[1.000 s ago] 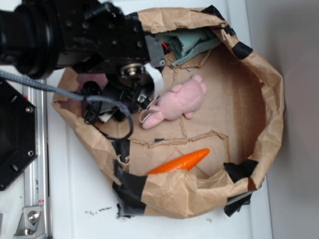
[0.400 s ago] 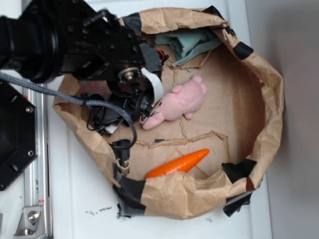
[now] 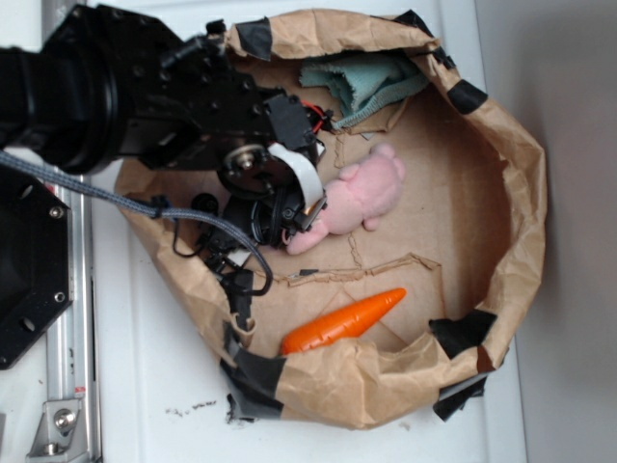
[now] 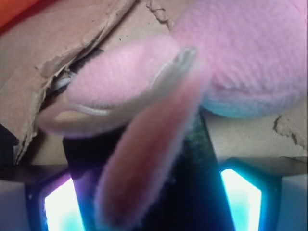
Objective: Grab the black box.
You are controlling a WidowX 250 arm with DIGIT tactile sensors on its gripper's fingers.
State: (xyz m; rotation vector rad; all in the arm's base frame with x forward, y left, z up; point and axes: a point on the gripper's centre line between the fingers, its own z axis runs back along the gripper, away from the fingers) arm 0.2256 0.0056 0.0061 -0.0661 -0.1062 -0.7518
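Note:
In the wrist view the black box (image 4: pixel 202 192) sits low between my two lit fingers and nearly fills the gap. My gripper (image 4: pixel 149 197) is open around it. A pink bunny ear (image 4: pixel 144 159) lies across the box's left part, and the bunny body (image 4: pixel 250 57) is just beyond. In the exterior view my gripper (image 3: pixel 289 217) is down inside the brown paper bag (image 3: pixel 521 193), pressed against the pink plush bunny (image 3: pixel 362 193). The arm hides the box there.
An orange carrot (image 3: pixel 344 321) lies near the bag's front wall. A teal cloth (image 3: pixel 362 79) is at the back. A large black hexagonal plate (image 3: pixel 29 270) and a metal rail (image 3: pixel 72 386) are left of the bag. Black tape patches (image 3: pixel 463 331) mark the bag's rim.
The arm has moved right and lower into the bag, reaching the bunny's ears and nudging the bunny slightly right. The carrot has not moved.

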